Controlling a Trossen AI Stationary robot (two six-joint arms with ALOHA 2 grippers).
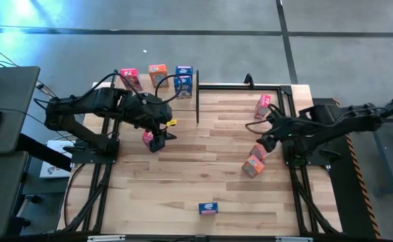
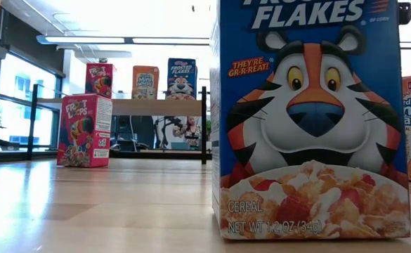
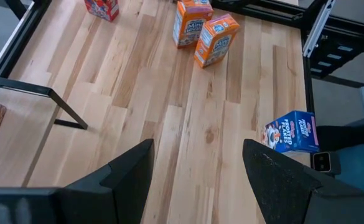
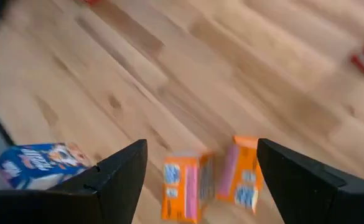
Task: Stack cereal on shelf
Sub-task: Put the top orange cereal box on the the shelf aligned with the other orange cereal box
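Observation:
Three cereal boxes stand upright on the shelf [image 2: 149,107] at the table's far left: pink-red [image 1: 128,74], orange [image 1: 157,72] and blue [image 1: 183,77]. On the tabletop stand another pink-red box [image 1: 148,138], two orange boxes [image 1: 258,151] [image 1: 252,166] close together at the right, a pink-red one [image 1: 263,104] at the far right, and a blue one [image 1: 208,208] near the front edge. My left gripper [image 3: 197,149] hangs open in the air beside the left pink-red box. My right gripper [image 4: 200,146] hangs open above the two orange boxes [image 4: 182,186].
The shelf's thin black post [image 1: 197,104] stands on the tabletop right of my left gripper. Black frame rails run along the table's sides [image 1: 297,181]. Bare planks lie in the middle of the table between the two arms.

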